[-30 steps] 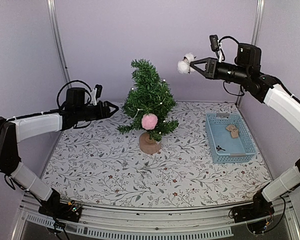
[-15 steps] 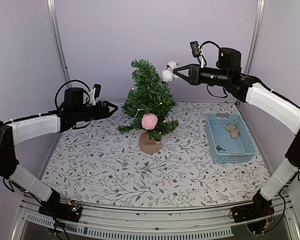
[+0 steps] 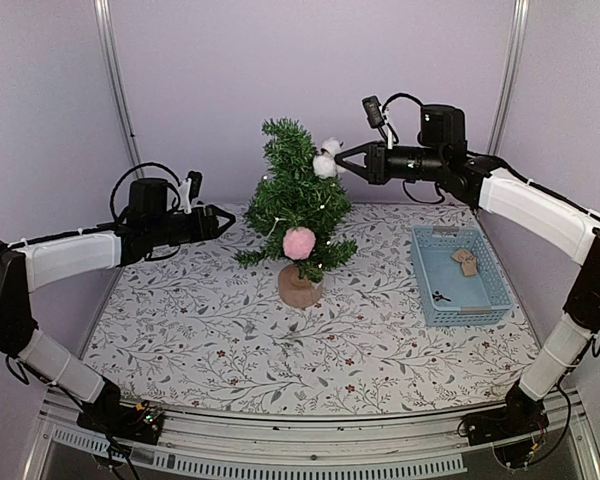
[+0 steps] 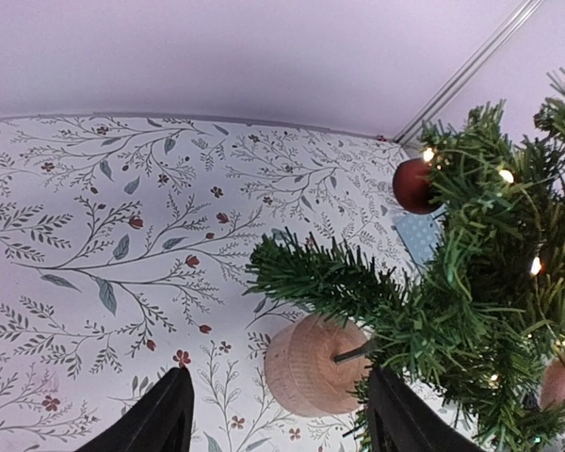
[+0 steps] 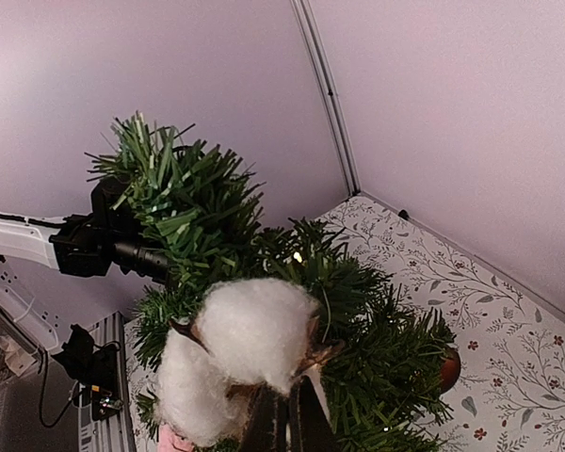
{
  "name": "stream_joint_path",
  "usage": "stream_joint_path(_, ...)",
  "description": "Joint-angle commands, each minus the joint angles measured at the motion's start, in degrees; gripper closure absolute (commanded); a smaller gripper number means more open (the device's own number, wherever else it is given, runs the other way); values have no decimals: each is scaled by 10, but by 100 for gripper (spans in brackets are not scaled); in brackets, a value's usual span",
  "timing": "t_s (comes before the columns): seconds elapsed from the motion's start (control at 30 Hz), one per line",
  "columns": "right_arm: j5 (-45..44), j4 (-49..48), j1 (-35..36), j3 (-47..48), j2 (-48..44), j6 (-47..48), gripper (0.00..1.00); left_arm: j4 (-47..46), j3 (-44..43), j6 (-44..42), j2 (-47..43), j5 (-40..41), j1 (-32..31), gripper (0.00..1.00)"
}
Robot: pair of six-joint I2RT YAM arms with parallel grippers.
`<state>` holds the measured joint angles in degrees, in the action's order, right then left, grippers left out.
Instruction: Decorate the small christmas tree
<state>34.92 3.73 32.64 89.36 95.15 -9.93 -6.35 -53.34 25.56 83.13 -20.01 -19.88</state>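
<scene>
The white cotton ornament (image 3: pixel 327 161), pinched in the jaws of the right gripper (image 3: pixel 340 160) against the upper right branches, could slip off if released too shallow, or a hard push could tip the small christmas tree (image 3: pixel 296 205) standing mid-way on the surface (image 3: pixel 210 345); the left gripper (image 3: pixel 230 216), jaws wide and empty, hovers just left of the tree, and the blue basket (image 3: pixel 493 280) sits well right.

Blue basket (image 3: pixel 470 316) w/ small bits (image 3: pixel 467 262) on floral tablecloth (image 3: pixel 230 330), right side.
</scene>
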Motion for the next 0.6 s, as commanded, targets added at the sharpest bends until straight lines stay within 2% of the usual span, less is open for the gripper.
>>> stream_joint_path(0.0, 6, 15, 6, -9, 18, 19, 99, -11, 6, -1, -13, 4, -6, 35)
stream_joint_path(0.27, -11, 34, 10, -16, 22, 40, 96, -15, 10, -1, -12, 2, -6, 35)
stream_joint_path(0.33, -14, 37, 10, -11, 24, 42, 91, -16, 10, -2, -12, 2, -6, 35)
stream_joint_path(0.5, -22, 47, 11, 8, 25, 38, 67, -17, 10, -1, -12, 1, -6, 35)
stream_joint_path(0.57, -28, 50, 12, 13, 24, 38, 63, -17, 10, -2, -12, 2, -6, 35)
